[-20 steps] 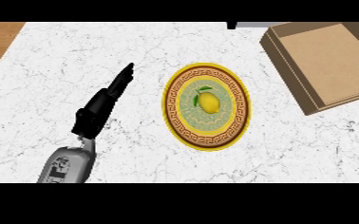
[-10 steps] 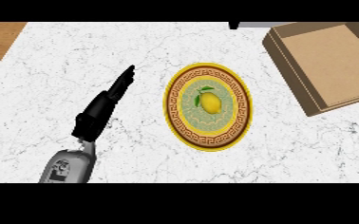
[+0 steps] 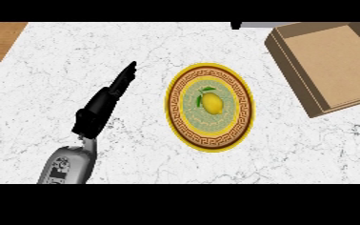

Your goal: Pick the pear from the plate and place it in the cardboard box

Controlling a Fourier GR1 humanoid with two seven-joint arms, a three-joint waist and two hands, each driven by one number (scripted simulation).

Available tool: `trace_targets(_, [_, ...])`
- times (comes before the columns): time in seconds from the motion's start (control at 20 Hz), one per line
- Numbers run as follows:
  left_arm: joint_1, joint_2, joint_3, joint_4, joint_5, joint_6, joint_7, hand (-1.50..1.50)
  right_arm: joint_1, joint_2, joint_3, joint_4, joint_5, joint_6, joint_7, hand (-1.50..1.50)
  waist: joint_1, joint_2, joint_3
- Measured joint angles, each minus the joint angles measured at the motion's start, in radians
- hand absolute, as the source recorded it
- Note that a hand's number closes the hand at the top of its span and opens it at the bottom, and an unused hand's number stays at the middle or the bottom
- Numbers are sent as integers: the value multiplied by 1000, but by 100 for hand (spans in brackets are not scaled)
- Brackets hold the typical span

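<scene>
Your left hand (image 3: 105, 103) sits at about 9 o'clock of the plate (image 3: 184, 124), fingers straight and together, pointing toward 1 o'clock. It's released: holding nothing, touching nothing you can make out, just over the white marble counter (image 3: 84, 47). Grey forearm (image 3: 67, 166) is cut off at the lower edge. Right hand isn't in the head view. Pear (image 3: 212, 103), yellow with a green leaf, lies at the centre of the ornate plate, at 3 o'clock from your fingertips and apart from them. Cardboard box (image 3: 325, 62) is at 2 o'clock, open, cropped by the right edge. A dark object (image 3: 236, 25) at 12 o'clock is too cut off to identify.
</scene>
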Motion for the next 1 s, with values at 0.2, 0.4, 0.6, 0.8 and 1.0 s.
trace_targets(0.2, [-5,-3,4,17,-5,0,-12,0,-95,40,39,170,85,-46,-51,150,3,2,0])
trace_targets(0.4, [3,-4,1,1,0,-8,-7,0,-152,91,37,325,105,-51,-53,-150,9,3,0])
trace_targets(0.6, [7,-13,-11,6,-21,5,-11,0,-189,133,20,476,97,-25,-74,-150,13,6,1])
trace_targets(0.8, [9,-27,-22,7,-28,10,-16,0,-235,147,-16,610,85,-26,-145,-150,16,8,2])
trace_targets(1.0, [0,-21,-7,5,-16,4,-9,0,-250,164,-113,668,-5,-28,-212,-150,12,8,3])
